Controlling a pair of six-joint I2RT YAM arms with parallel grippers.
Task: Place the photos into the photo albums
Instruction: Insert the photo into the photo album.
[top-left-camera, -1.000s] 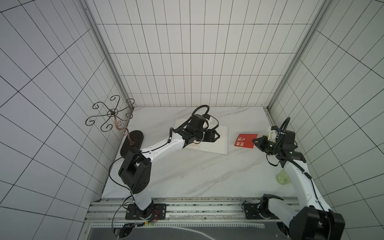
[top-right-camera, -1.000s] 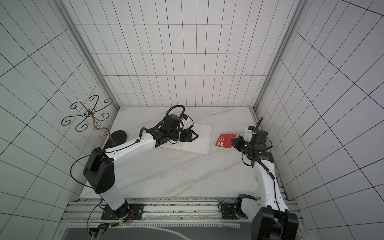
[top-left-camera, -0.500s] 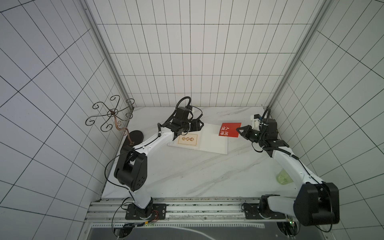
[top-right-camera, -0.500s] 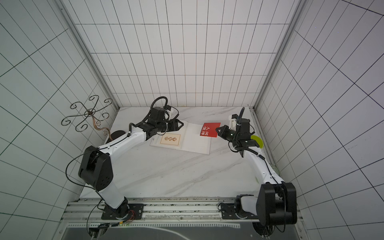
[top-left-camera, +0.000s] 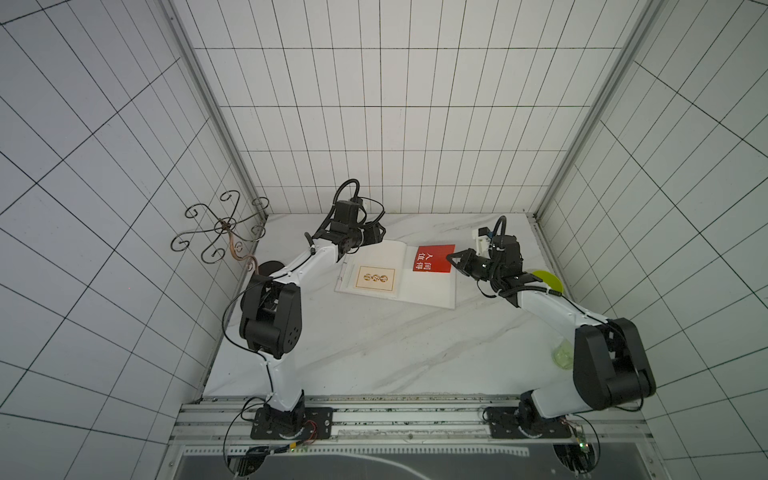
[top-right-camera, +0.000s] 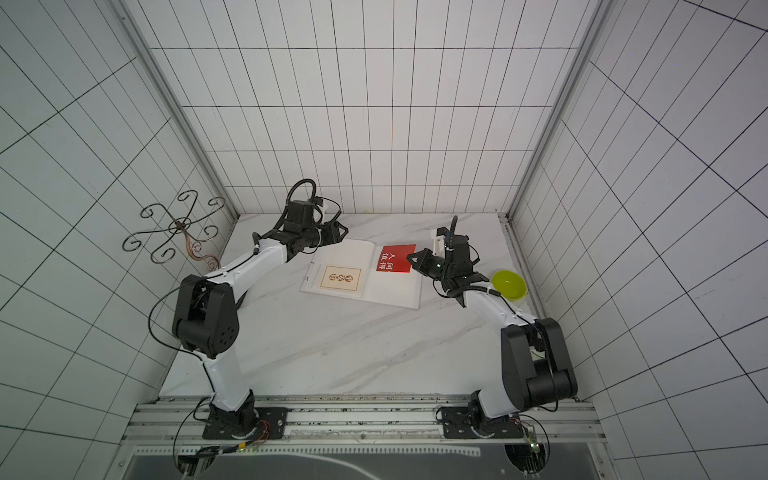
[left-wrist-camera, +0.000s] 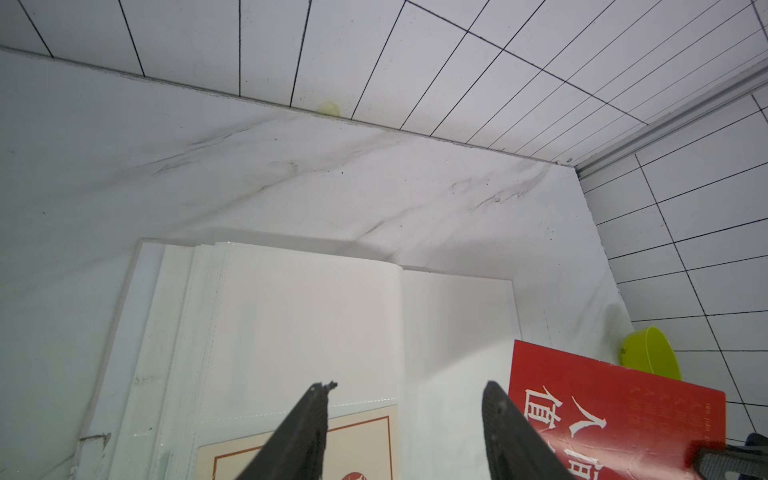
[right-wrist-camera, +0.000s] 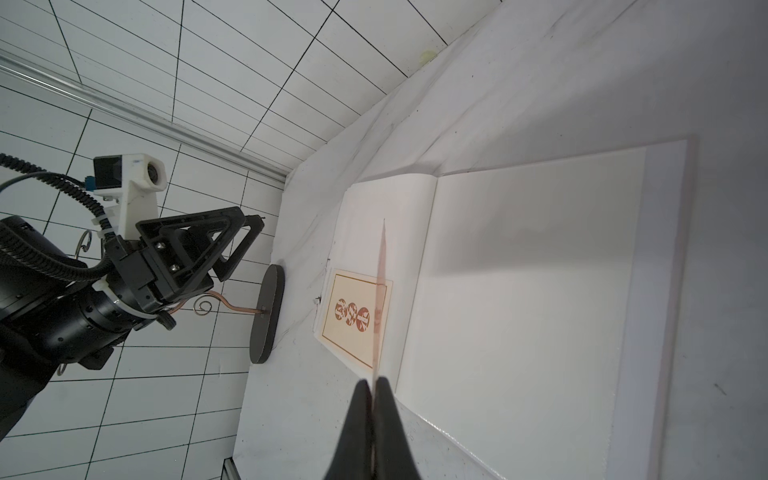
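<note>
Bright, even, cool white light; shadows are soft and faint. In both top views the lines of the tiled wall (top-left-camera: 374, 145) bow toward the edges. In the right wrist view a grey shadow crosses a page of the album (right-wrist-camera: 540, 311), and the close right hand (right-wrist-camera: 372, 384) looks slightly soft.

One open book (top-left-camera: 428, 286). Two cards: one red card (top-left-camera: 434, 258), one cream card (top-left-camera: 375, 277). One green bowl (top-left-camera: 552, 282). One curly metal stand (top-left-camera: 224, 226). One small pale green thing (top-left-camera: 562, 356).
</note>
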